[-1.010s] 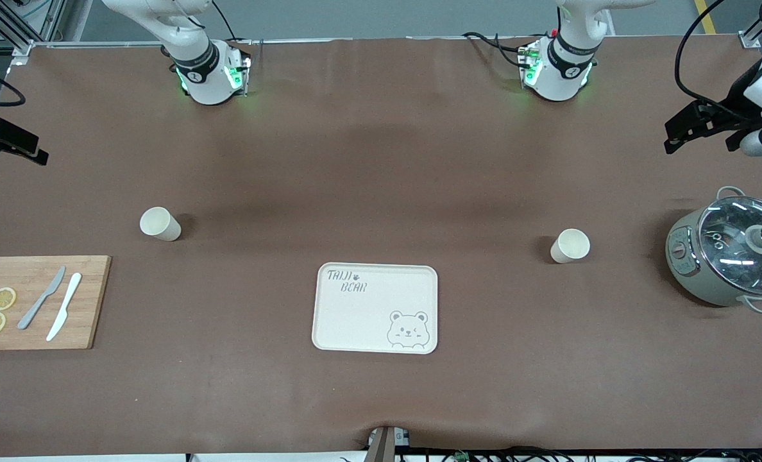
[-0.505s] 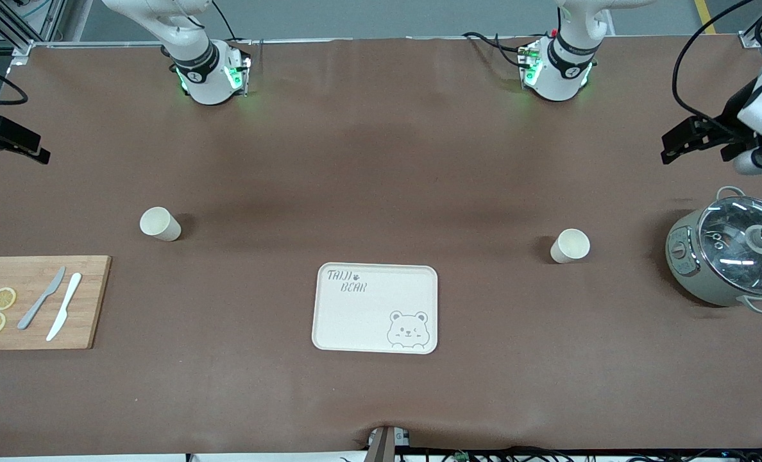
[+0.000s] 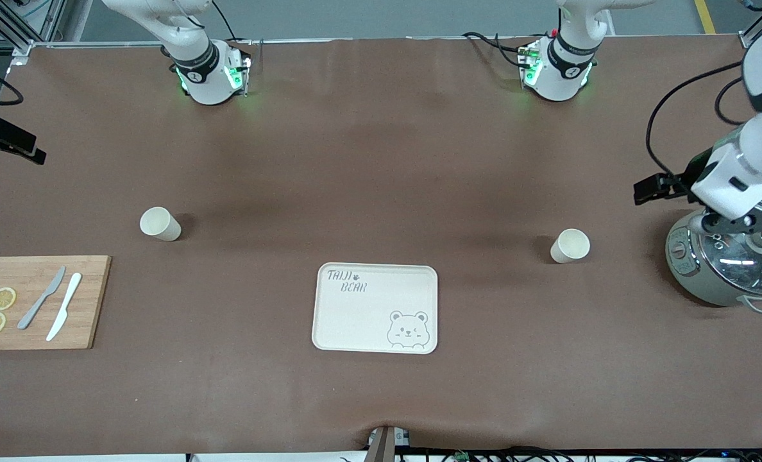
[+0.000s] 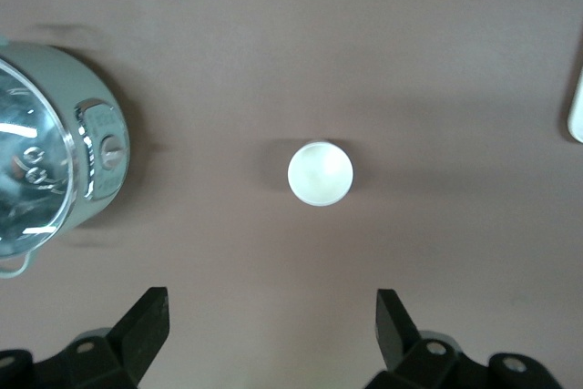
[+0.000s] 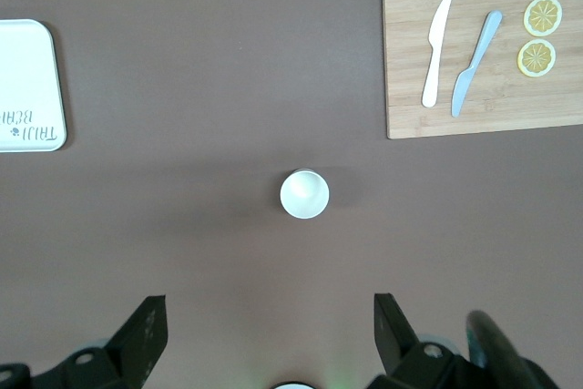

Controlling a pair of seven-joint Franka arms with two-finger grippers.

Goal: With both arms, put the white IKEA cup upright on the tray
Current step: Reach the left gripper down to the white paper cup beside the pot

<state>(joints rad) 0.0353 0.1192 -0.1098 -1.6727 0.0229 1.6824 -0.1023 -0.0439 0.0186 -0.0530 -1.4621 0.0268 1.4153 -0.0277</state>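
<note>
Brown table (image 3: 381, 160); tray (image 3: 355, 321) reads "TAIJI BEAR"; left hand (image 4: 273, 339) and right hand (image 5: 269, 339) both wide open, empty.

**Brown table and what lies on it**

Table (image 3: 381, 160) covered in plain brown sheet. Landmark: cream tray (image 3: 375, 308), flat near the camera-side middle. One white cup (image 3: 160, 224) upright, farther from the camera than the tray, toward the right arm's end. Second white cup (image 3: 570, 246) upright, toward the left arm's end. Wooden cutting board (image 3: 34, 301) at the right arm's end, level with the tray. Lidded pot (image 3: 727, 263) at the left arm's end, past the second cup.
</note>
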